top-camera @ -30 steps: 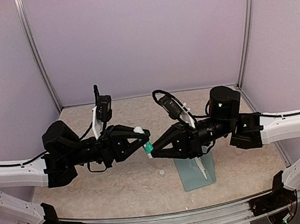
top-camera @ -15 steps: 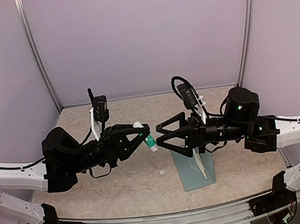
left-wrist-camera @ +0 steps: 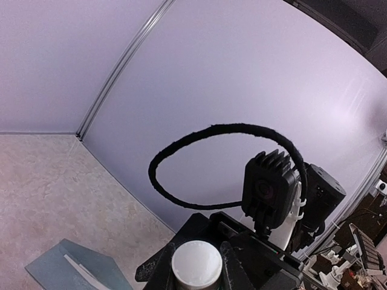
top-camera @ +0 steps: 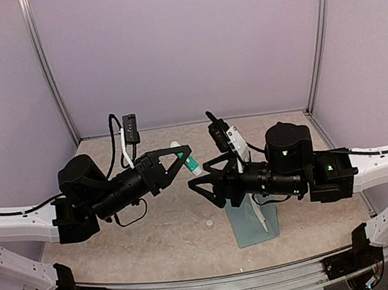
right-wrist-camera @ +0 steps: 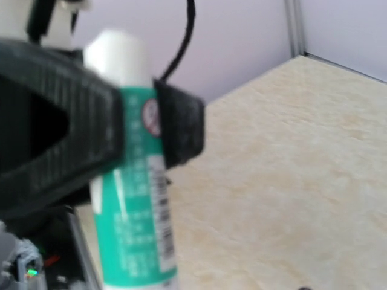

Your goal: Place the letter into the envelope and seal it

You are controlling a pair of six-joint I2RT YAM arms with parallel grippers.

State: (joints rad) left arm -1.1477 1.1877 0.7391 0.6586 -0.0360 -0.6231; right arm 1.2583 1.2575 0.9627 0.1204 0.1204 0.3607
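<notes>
A white-and-green glue stick (top-camera: 192, 165) hangs above the table, with my left gripper (top-camera: 184, 158) shut on it. In the left wrist view its white end (left-wrist-camera: 196, 264) sits between the fingers (left-wrist-camera: 230, 267). My right gripper (top-camera: 207, 180) stands open just right of the stick and holds nothing. The right wrist view shows the glue stick (right-wrist-camera: 136, 205) close up in the left gripper's black fingers (right-wrist-camera: 181, 130). The teal envelope (top-camera: 247, 229) lies flat under the right arm, also seen low in the left wrist view (left-wrist-camera: 54, 269). A narrow pale strip (top-camera: 261, 216) lies on it; I cannot tell whether this is the letter.
A small white cap (top-camera: 209, 224) lies on the speckled table (top-camera: 156, 236) in front of the grippers. Pale walls with metal corner posts (top-camera: 49, 78) close in the back and sides. The right arm (top-camera: 290, 168) covers the envelope's far end.
My right gripper let go of the glue stick's lower end, opened and drew back a little. The left gripper moved level and turned with the stick.
</notes>
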